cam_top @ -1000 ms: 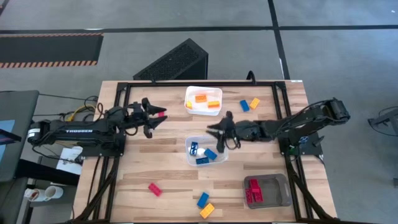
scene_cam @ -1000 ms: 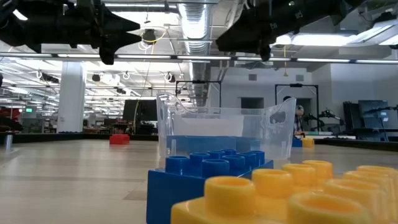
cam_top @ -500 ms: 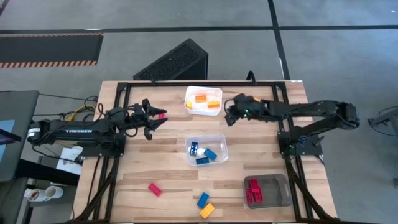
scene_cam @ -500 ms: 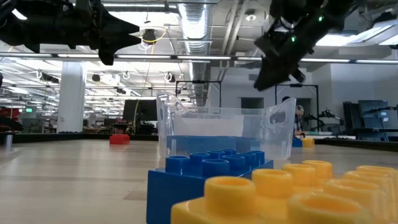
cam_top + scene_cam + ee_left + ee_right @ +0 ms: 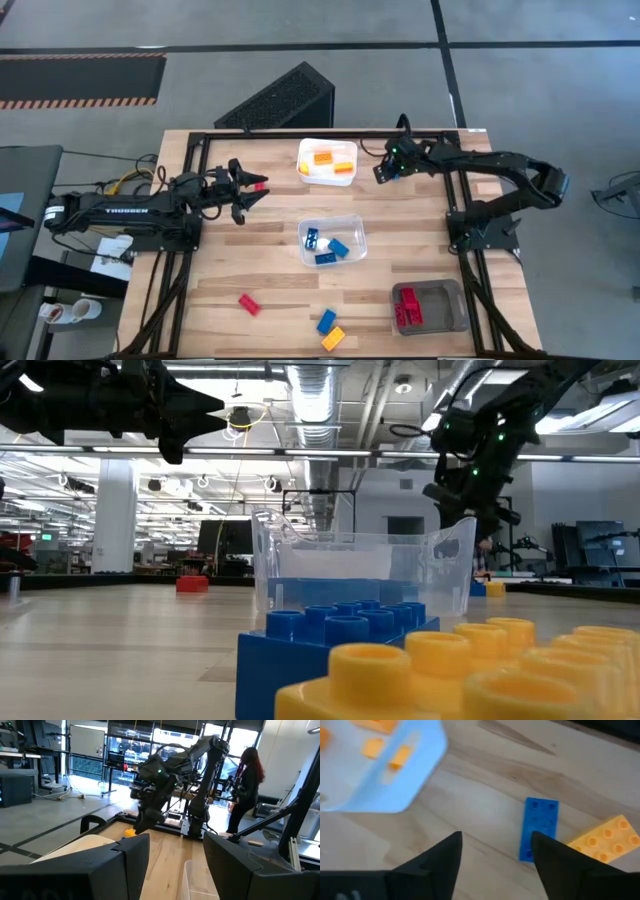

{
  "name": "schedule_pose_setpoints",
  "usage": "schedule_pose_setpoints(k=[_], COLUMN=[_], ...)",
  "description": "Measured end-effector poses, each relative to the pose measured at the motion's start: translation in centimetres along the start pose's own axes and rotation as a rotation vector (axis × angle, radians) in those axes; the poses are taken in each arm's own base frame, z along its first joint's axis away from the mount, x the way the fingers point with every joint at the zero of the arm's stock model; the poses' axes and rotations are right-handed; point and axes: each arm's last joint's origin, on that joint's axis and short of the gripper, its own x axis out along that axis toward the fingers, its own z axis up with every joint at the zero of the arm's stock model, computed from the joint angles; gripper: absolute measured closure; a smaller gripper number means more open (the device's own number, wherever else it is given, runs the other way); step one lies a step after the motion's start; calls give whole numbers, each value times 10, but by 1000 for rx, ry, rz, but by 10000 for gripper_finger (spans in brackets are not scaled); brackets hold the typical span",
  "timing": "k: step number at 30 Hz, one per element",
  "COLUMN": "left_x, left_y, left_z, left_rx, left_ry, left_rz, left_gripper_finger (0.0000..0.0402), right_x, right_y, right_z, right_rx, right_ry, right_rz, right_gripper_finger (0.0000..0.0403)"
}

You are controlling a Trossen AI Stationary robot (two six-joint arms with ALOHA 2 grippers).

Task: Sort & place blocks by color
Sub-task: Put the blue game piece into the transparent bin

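Right tool [image 5: 495, 851] open, empty, above surface [image 5: 485, 785]; blue block [image 5: 538, 829] just ahead, yellow block [image 5: 600, 840] beside it. Left tool [image 5: 247, 187] empty, held off the surface.

Three containers sit on the table: a white tray [image 5: 327, 161] at 12 o'clock holding three orange-yellow blocks [image 5: 323, 157], a clear tub [image 5: 331, 240] at centre holding about three blue blocks [image 5: 337, 247], and a grey tray [image 5: 431, 307] at 5 o'clock holding red blocks [image 5: 407, 307], count unclear. Three loose blocks lie near 6 o'clock.
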Motion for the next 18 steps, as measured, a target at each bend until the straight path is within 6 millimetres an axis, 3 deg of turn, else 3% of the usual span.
schedule_pose_setpoints(k=[5, 18], left_x=[0, 0], left_y=[0, 0], left_z=[0, -2], left_rx=[0, 0], left_ry=[1, 18], left_rz=[1, 4], left_gripper_finger=[228, 228], right_x=[19, 59], right_y=[-10, -22], right_z=[1, -8], right_rx=[33, 76], right_ry=[61, 187], right_rz=[-62, -154], right_gripper_finger=[118, 117])
